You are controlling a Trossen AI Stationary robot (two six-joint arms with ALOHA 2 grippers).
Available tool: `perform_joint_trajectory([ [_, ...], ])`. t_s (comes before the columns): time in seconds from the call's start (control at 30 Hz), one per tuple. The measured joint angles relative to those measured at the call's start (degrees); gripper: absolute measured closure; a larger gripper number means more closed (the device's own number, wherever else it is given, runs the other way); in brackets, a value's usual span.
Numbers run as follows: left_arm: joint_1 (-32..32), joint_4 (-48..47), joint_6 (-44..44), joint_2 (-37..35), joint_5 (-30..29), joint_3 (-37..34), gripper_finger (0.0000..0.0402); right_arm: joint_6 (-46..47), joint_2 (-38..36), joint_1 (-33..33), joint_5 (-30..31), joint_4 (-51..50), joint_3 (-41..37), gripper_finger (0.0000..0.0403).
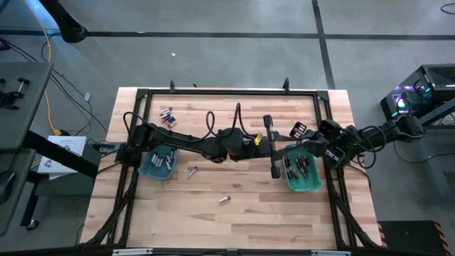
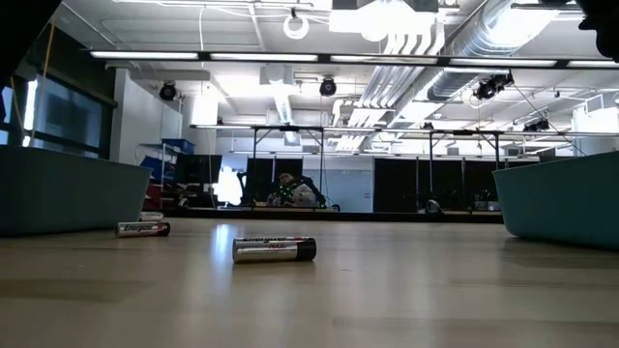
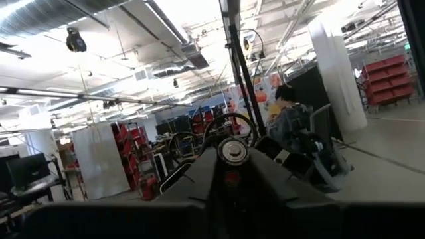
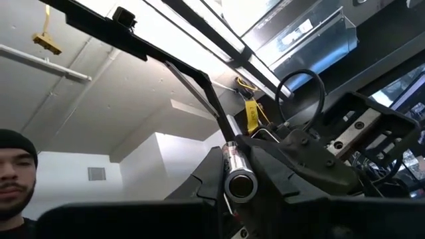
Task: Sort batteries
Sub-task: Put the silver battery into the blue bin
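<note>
Batteries: one cell [image 3: 233, 151] pinched end-on in the left gripper [image 3: 234, 174]; the same cell [image 4: 240, 182] clamped in the right gripper [image 4: 240, 192]. Both grippers sit raised over the right teal bin [image 1: 304, 186], which holds several cells. Loose cells [image 1: 225, 200] lie well apart from them on the table [image 1: 234, 220]; more sit in the left teal bin [image 1: 158, 173].

Step in hand: passing the cell from the right gripper to the left. Next, judged: match the cell's kind to its bin, then release.

1. The counter [image 1: 234, 213] at frame centre is pale planked wood, smooth with a soft sheen.
2. Both teal bins, left [image 1: 158, 164] and right [image 1: 303, 171], look like matt plastic.
3. The batteries [image 2: 275, 249] have glossy metallic casings and catch the light.
4. The arms' frame [image 1: 142, 96] is matt black metal.
5. The floor [image 1: 213, 57] is smooth grey concrete.
</note>
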Motion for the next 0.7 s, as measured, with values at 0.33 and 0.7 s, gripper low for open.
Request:
perform_joint_trajectory([
  [0.33, -0.2, -6.9, -5.5, 0.0, -1.0, 4.2, 0.037, 2.2, -0.1, 0.0, 2.9, -0.5, 0.0, 0.0346],
  [0.7, -4.0, -40.9, -8.1, -1.6, -6.5, 17.7, 0.0371, -0.7, -1.0, -0.2, 7.7, -1.7, 0.0, 0.0174],
])
